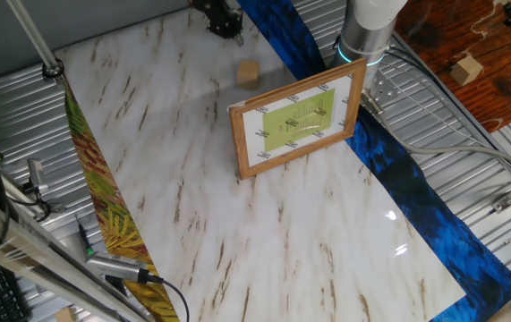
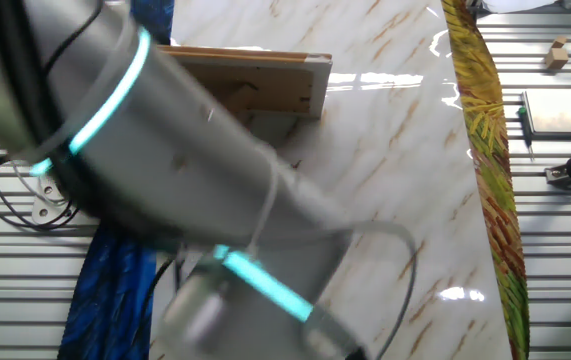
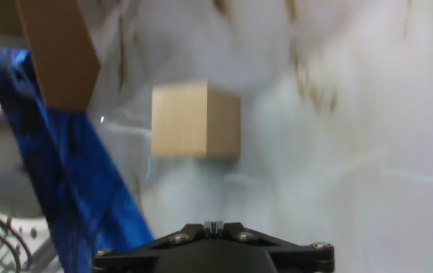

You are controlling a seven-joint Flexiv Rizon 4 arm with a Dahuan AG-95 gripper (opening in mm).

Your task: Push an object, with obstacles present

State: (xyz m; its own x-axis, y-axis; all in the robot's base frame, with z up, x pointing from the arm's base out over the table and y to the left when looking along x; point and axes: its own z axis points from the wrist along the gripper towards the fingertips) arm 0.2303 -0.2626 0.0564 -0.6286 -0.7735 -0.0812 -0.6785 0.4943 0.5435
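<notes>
- In the hand view the two dark jaws show at the bottom edge, their tips pressed together.
- The wooden block lies on the marble desk ahead of the jaws, slightly left of their centre line and apart from them.
- A blue cloth strip runs just left of the block.
- Beyond, the framed picture stands on edge, and the block sits between it and the jaws.
</notes>
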